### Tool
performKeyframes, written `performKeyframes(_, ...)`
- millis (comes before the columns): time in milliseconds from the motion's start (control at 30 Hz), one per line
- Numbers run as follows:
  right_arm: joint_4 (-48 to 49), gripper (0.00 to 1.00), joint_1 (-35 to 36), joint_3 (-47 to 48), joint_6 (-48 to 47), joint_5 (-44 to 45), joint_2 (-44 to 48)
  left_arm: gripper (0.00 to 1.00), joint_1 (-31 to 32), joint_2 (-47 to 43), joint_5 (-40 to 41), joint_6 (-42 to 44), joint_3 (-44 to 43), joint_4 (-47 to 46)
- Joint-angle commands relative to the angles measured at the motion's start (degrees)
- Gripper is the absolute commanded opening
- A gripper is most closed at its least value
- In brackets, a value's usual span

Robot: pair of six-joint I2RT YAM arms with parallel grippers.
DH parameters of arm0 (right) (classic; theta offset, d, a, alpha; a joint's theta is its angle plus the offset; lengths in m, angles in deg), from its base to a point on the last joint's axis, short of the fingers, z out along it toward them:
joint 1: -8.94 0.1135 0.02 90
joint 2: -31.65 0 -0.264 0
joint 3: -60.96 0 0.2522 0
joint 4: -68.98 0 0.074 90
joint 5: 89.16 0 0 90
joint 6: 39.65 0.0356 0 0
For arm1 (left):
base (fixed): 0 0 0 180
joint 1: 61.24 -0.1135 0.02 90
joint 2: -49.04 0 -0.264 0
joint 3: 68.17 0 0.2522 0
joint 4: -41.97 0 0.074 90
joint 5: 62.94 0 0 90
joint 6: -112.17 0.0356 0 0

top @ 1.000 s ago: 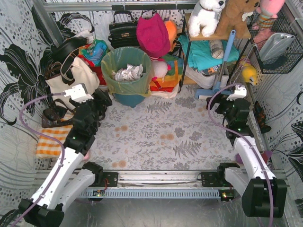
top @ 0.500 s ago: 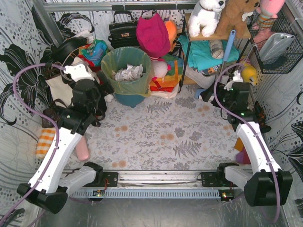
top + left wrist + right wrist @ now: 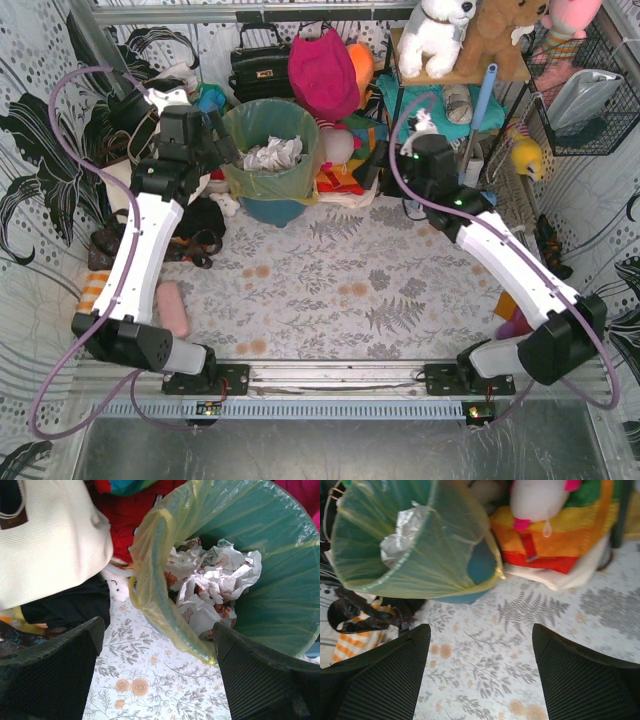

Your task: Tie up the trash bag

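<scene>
The trash bag (image 3: 252, 180) is a translucent yellow-green liner folded over the rim of a teal bin (image 3: 272, 209) at the back, with crumpled white paper (image 3: 271, 153) inside. My left gripper (image 3: 222, 146) is open and empty at the bag's left rim; in the left wrist view the bag (image 3: 150, 580) and paper (image 3: 210, 587) lie just ahead of the open fingers (image 3: 55, 672). My right gripper (image 3: 375, 165) is open and empty, right of the bin; the right wrist view shows the bag (image 3: 410, 565) up left of its fingers (image 3: 385, 680).
A cream tote bag (image 3: 120, 175) and black bags lie left of the bin. A magenta bag (image 3: 322, 70), plush toys and a rainbow cloth (image 3: 345, 175) sit behind and right of it. A shelf rack (image 3: 450, 110) stands at back right. Floral cloth (image 3: 350, 290) covers the floor.
Both arms have swung up and inward toward the bin. The left gripper went from beside the tote to the bag's left rim; the right gripper moved left from the far right side.
</scene>
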Motion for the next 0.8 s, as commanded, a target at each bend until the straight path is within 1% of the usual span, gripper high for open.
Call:
performKeyframes(0, 1.0, 0.83, 3.9, 7.5, 3.3, 4.1, -5.6, 0.98, -1.2, 4.8, -5.4, 1.5, -6.6, 3.4)
performKeyframes(133, 1.0, 0.78, 6.6, 13.3, 5.0, 5.9, -12.1, 0.99, -2.2, 8.8, -5.2, 2.4, -10.1, 3.7)
performKeyframes(167, 1.0, 0.78, 7.1, 14.5, 5.3, 5.8, -13.4, 0.96, -2.4, 9.6, -5.2, 2.8, -10.8, 3.6)
performKeyframes(233, 1.6, 0.76, 7.9, 16.7, 6.2, 5.8, -15.8, 0.84, -3.0, 11.3, -5.1, 3.6, -12.0, 3.7)
performKeyframes(267, 1.9, 0.76, 8.4, 17.9, 6.4, 6.0, -16.9, 0.79, -3.4, 12.4, -5.1, 3.8, -13.2, 4.1)
performKeyframes(300, 2.4, 0.75, 8.9, 18.7, 6.5, 6.4, -18.0, 0.76, -3.7, 13.5, -5.2, 3.9, -14.1, 4.6)
performKeyframes(433, 0.5, 0.65, 9.8, 23.8, 9.1, 8.9, -23.2, 0.71, -4.2, 16.2, -6.1, 5.3, -16.3, 4.9)
performKeyframes(500, -1.6, 0.6, 9.9, 27.4, 10.0, 9.4, -25.8, 0.65, -4.6, 16.7, -6.6, 5.6, -16.4, 4.1)
performKeyframes(533, -2.3, 0.59, 10.0, 28.9, 10.3, 9.4, -26.9, 0.62, -4.9, 17.1, -6.8, 5.6, -16.5, 3.8)
performKeyframes(667, -3.0, 0.54, 10.5, 32.9, 10.3, 9.7, -29.7, 0.59, -6.3, 19.3, -8.1, 5.8, -18.7, 4.1)
performKeyframes(767, -4.9, 0.51, 10.6, 36.5, 10.2, 10.9, -31.8, 0.54, -7.0, 21.0, -9.1, 6.0, -20.3, 4.3)
